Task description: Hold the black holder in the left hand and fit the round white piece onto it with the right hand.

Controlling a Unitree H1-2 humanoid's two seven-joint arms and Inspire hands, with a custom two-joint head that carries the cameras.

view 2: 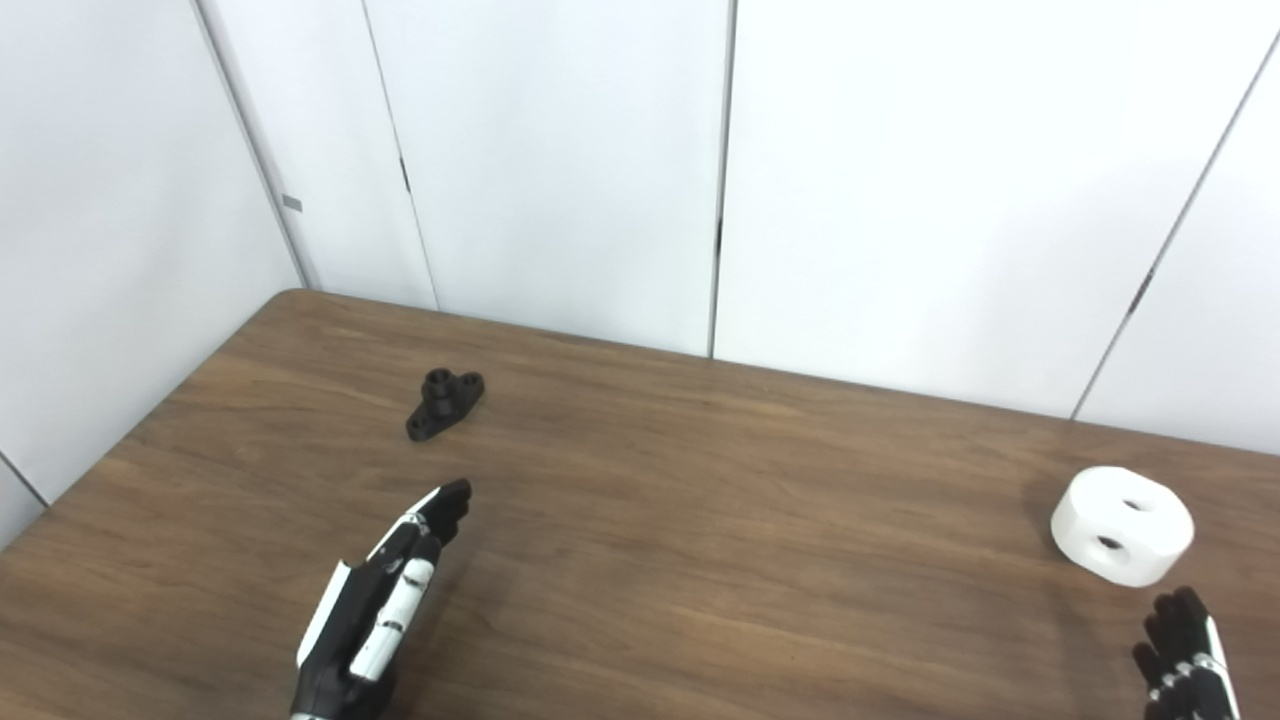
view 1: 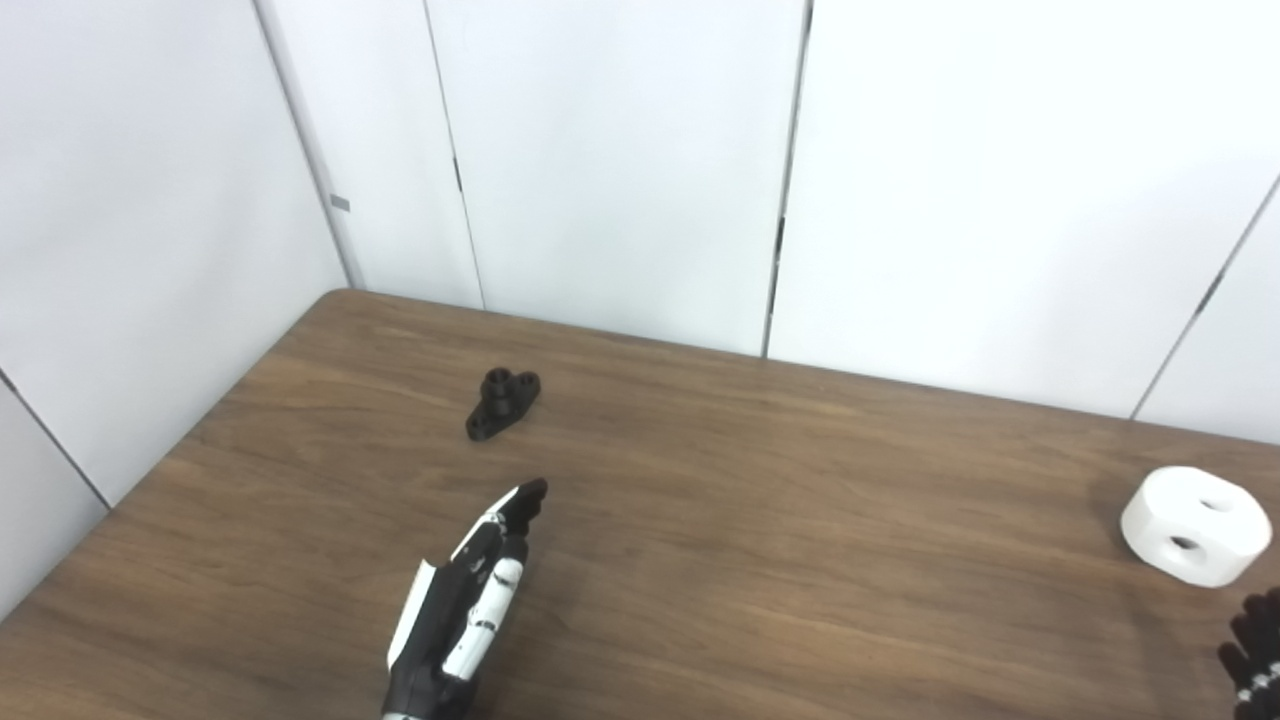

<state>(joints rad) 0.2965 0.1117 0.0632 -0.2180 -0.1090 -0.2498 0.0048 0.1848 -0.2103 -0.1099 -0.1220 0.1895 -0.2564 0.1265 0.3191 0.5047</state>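
A: Where does the black holder (view 1: 502, 402) lie?

B: It rests flat on the wooden tabletop (view 1: 760, 520), toward the far left part, near the back edge. It is a small, elongated piece with a raised round boss in the middle and holes along its top. Nothing touches it.

A: And the left hand (view 1: 462, 605)?

B: The left hand comes in from the bottom edge and reaches forward over the tabletop, edge-on to the camera. Its fingers (view 1: 524, 503) are stretched out straight and lie close side by side, pointing up toward the holder. They clasp nothing. The fingertips are near the holder but clearly apart from it, with bare wood between them.

A: The round white piece (view 2: 1122, 525)?

B: It sits on the tabletop at the far right, well apart from the holder. It is a thick white disc with two dark holes in its top face. Nothing can be seen inside the holes.

A: Is the right hand (view 2: 1185, 655) on it?

B: No. The right hand shows only at the lower right corner, just beside the white piece on its near side, not touching it. Its dark fingertips (view 2: 1168, 612) point upward and are slightly spread, gripping nothing. In the left eye view only a sliver of it shows at the frame edge.

A: What stands behind?

B: White wall panels (view 1: 620, 160) with dark seams rise behind the tabletop.
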